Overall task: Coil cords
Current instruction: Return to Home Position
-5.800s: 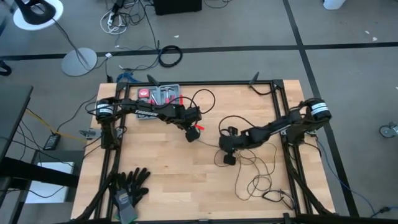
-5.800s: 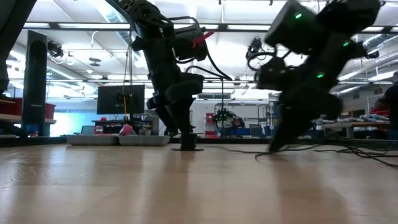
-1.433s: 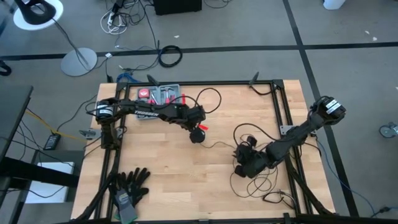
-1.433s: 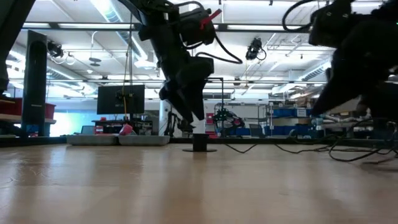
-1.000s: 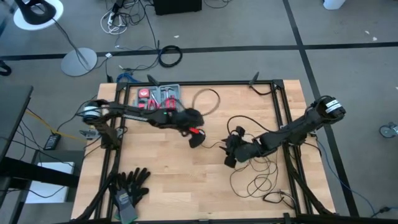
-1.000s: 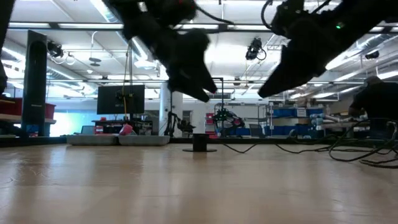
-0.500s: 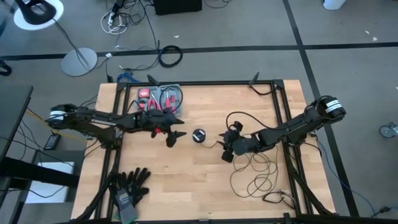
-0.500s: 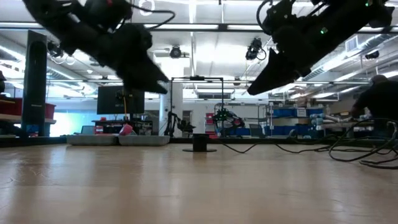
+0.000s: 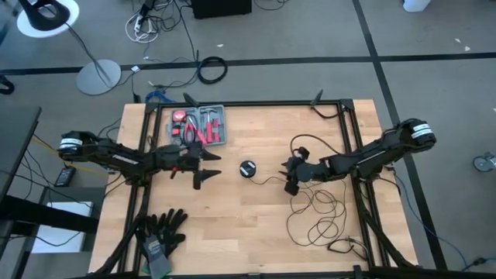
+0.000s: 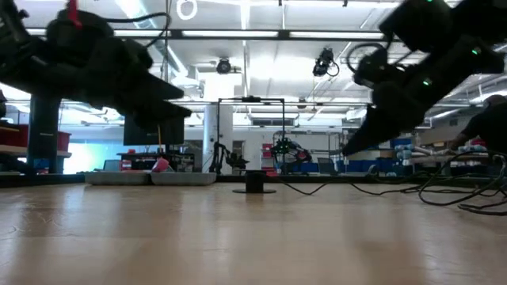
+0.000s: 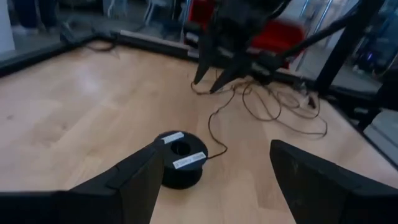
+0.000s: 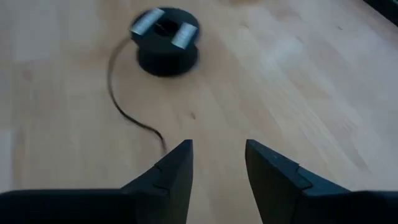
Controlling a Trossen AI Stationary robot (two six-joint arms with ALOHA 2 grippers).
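The cord's round black puck [image 9: 248,169] lies flat on the wooden table near its middle. It also shows in the low view as the puck [image 10: 253,182]. The thin black cord [image 9: 270,180] runs from it toward the table's right and ends in a loose tangle [image 9: 316,215] near the front right. My left gripper [image 9: 205,169] hovers open to the puck's left, pointing almost level at the puck [image 11: 180,160]. My right gripper [image 9: 288,177] hovers open to the puck's right, slanting down. The cord [image 12: 124,102] curves up to one of its fingertips [image 12: 177,163]. My right gripper stands over the cord, which goes out of sight behind one fingertip [image 12: 177,163]. I cannot tell whether it touches the cord. Nothing lies between the two fingers.
A tray of red-handled tools [image 9: 200,124] sits at the far left. Black gloves [image 9: 161,232] lie at the near left corner. A black frame [image 9: 349,132] borders the table. A short cable with a plug [image 9: 341,246] lies at the front right.
My left gripper has drawn back from above the puck toward the table's left edge. It has risen and tipped from pointing steeply down to nearly level. My right gripper has shifted a little toward the far edge. The puck has stayed in place.
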